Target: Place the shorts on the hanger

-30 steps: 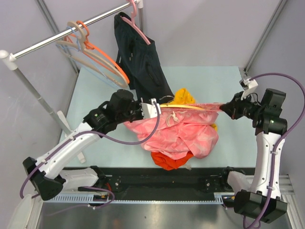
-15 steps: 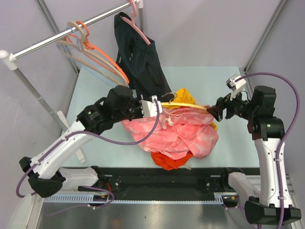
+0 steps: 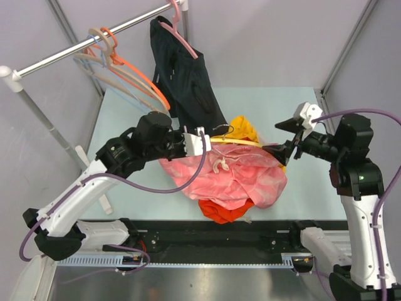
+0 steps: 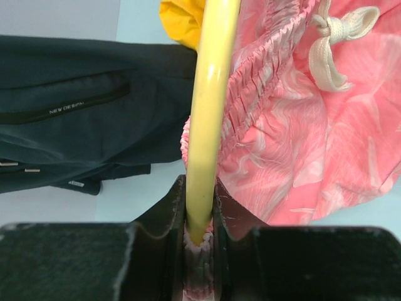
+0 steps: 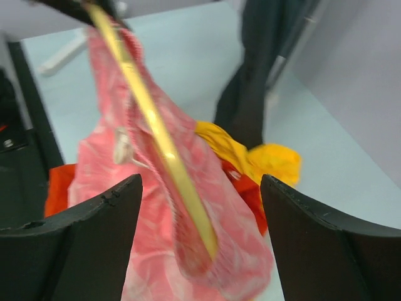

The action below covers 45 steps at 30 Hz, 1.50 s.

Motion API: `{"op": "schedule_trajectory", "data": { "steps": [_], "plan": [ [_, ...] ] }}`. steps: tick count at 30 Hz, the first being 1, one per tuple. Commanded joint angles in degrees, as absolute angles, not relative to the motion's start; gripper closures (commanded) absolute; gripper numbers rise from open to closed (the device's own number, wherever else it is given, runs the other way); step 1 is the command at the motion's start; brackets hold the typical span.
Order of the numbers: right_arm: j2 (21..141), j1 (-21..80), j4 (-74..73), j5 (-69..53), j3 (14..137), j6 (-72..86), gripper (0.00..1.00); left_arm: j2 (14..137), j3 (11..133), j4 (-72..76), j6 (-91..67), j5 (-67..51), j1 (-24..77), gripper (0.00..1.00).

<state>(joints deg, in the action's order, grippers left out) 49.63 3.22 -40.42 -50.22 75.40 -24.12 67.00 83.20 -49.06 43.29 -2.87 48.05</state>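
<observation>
1 white drawstring bow (image 4: 335, 47) tops crumpled, mottled pink shorts (image 4: 313, 157).

Orange-red garment (image 3: 222, 212) mostly under the shorts (image 3: 241, 179); right wrist view blurred throughout.

The shorts (image 3: 232, 175) lie in the middle of the table (image 3: 301, 113), on other clothes (image 3: 222, 212) that poke out at six and twelve o'clock. The hanger (image 3: 250, 142) runs along their far edge, from nine to three o'clock. A rail (image 3: 69, 53) holding a garment (image 3: 188, 81) stands at eleven o'clock.
</observation>
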Motion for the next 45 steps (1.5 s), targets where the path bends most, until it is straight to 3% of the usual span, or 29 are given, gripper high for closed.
{"op": "schedule_trajectory", "data": {
  "steps": [1, 6, 12, 15, 18, 19, 22, 23, 28, 37, 45],
  "plan": [
    [51.24, 12.11, -39.10, -47.75, 77.52, -27.85, 0.21, 66.09, 88.24, -46.49, 40.78, -7.82, 47.90, 1.00],
    [53.17, 23.70, -42.36, -40.97, 78.13, -32.60, 0.28, 65.39, 89.21, -47.46, 40.61, -10.28, 47.90, 1.00],
    [54.23, 27.77, -45.96, -37.00, 78.22, -36.56, 0.45, 61.71, 86.15, -48.61, 43.15, -15.11, 47.11, 1.00],
    [53.79, 27.77, -48.85, -38.14, 78.31, -37.26, 0.63, 59.16, 82.11, -46.85, 44.82, -17.22, 44.74, 1.00],
    [53.70, 27.95, -50.27, -38.76, 78.31, -36.83, 1.00, 57.40, 80.60, -46.32, 45.27, -17.40, 42.90, 1.00],
    [53.53, 28.04, -50.10, -38.59, 78.31, -36.13, 1.00, 57.39, 80.68, -46.41, 44.48, -17.40, 42.72, 1.00],
    [52.65, 27.95, -47.38, -37.53, 78.31, -33.41, 1.00, 57.57, 81.73, -47.28, 43.07, -17.40, 41.84, 0.79],
    [52.39, 27.86, -46.33, -37.18, 78.31, -32.35, 1.00, 57.74, 82.70, -47.89, 42.54, -17.58, 41.40, 0.66],
    [53.43, 27.95, -45.08, -32.71, 81.46, -28.13, 1.00, 56.34, 84.73, -47.47, 38.76, -19.25, 37.10, 0.42],
    [58.79, 27.95, -45.44, -23.83, 87.62, -21.81, 1.00, 52.29, 86.66, -39.55, 27.87, -16.88, 33.75, 0.14],
    [67.41, 28.56, -46.14, -15.48, 97.99, -17.05, 1.00, 51.33, 89.12, -32.61, 17.95, -14.50, 28.05, 0.03]
  ]
}}
